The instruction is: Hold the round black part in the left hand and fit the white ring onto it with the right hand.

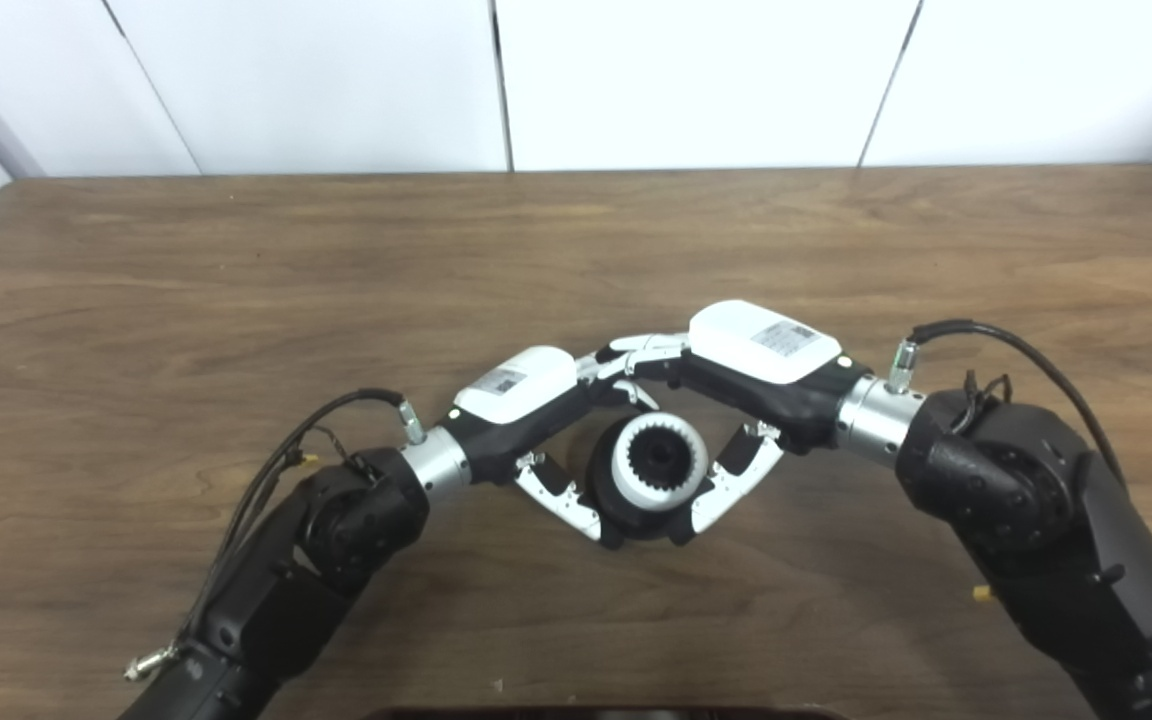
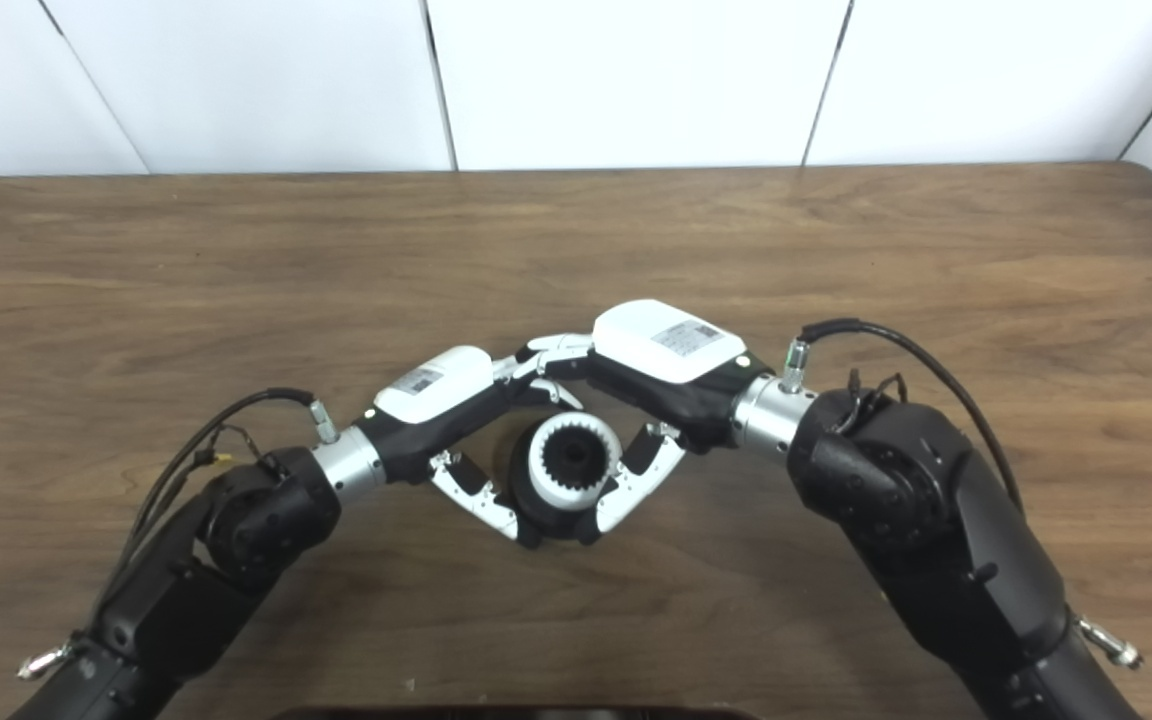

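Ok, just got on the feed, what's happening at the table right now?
Both hands meet at the table's middle around one assembly. The left hand holds the round black part from its side, thumb along the lower edge. The right hand closes in from the other side on the white ring, which already sits on top of the black part. Whether it is fully seated cannot be told.

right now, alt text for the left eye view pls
Two robot hands meet over a wooden table, holding a round black part between them with a white ring on top of it. The left robot hand and right robot hand close in from either side.
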Robot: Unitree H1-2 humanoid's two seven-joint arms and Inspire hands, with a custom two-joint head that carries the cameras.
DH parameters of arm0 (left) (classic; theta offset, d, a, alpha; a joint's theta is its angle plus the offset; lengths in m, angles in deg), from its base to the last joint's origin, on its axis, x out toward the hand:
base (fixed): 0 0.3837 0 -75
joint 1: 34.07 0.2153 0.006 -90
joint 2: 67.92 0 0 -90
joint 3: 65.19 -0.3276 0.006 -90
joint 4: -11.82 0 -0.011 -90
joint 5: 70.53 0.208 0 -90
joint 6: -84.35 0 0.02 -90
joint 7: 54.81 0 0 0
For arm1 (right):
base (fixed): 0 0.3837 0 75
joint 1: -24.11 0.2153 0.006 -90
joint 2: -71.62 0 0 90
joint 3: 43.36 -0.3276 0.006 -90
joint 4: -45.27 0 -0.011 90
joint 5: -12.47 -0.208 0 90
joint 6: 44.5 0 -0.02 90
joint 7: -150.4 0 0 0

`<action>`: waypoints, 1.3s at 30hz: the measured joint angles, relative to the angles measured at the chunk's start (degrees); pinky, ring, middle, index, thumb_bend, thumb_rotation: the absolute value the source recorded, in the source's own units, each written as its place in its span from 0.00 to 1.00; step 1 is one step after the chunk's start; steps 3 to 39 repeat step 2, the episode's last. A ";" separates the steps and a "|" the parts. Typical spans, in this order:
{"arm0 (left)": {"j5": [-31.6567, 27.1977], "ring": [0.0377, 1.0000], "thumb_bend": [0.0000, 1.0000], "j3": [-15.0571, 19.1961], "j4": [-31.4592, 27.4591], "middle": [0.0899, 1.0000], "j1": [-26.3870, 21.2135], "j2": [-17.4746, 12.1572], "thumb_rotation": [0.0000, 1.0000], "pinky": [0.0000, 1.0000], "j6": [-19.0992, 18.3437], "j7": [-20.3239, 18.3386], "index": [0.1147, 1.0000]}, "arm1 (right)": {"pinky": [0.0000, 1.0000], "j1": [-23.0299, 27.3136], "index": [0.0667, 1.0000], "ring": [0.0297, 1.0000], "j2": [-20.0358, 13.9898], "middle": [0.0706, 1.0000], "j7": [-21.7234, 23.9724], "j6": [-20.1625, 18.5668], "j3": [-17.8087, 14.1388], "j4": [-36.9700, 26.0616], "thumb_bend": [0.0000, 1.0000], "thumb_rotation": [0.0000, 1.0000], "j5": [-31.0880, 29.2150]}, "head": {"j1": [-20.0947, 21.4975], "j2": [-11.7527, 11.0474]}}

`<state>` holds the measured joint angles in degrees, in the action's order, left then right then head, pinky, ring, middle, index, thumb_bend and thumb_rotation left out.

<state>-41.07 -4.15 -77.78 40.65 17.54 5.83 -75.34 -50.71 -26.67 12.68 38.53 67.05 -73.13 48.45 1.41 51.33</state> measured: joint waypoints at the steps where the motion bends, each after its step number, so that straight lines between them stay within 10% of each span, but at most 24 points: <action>1: -0.01 0.99 0.52 -0.03 0.00 0.95 0.01 0.00 0.08 0.87 0.00 0.00 0.42 | 0.66 0.11 0.92 0.80 -0.10 0.89 0.49 -0.35 -0.23 -0.18 0.97 0.36 -0.33 | 0.17 -0.17; 39: -0.02 0.99 0.52 -0.06 0.02 0.95 0.02 0.00 0.08 0.86 0.01 0.00 0.42 | 0.66 0.21 0.92 0.80 -0.26 0.89 0.69 -0.58 -0.49 -0.29 0.96 0.35 -0.70 | 0.18 -0.18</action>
